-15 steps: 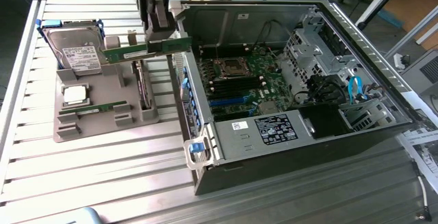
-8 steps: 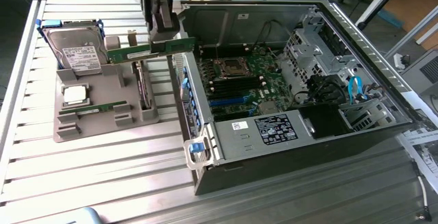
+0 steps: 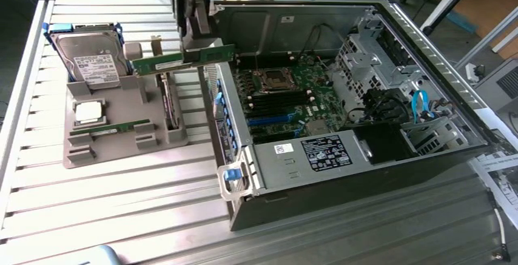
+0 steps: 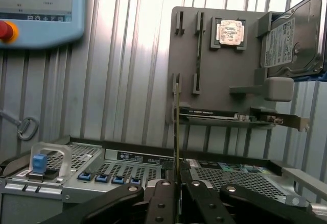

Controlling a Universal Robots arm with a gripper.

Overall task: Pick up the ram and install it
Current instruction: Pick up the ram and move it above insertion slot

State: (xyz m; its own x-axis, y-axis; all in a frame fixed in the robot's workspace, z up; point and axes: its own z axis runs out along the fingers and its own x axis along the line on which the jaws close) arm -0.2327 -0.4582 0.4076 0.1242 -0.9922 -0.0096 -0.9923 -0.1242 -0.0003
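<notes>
Exterior view: the black gripper comes down from above, and its jaws are pinched almost shut on a long, thin green ram stick with small dark chips in a row. The ram stick is up in the air, lying long-ways, close to where the flat grey plastic tray and the big open black and silver computer case meet. In the wrist view the ram stick shows its thin edge, like a straight line that comes out from between the two black fingers. There are two sticks of this kind: the one that is held, and a second green ram stick that lies in a slot of the tray. The tray also holds one silver box-shaped hard drive, one square silver chip and one bigger card with a metal bracket that stands on its edge. There is one case, with one green main board inside it. All of this sits on a silver metal table with long ribs. A pale grey screen box with a red button is seen at the table too. Past the table there are a dark floor and a brown cardboard box.
</notes>
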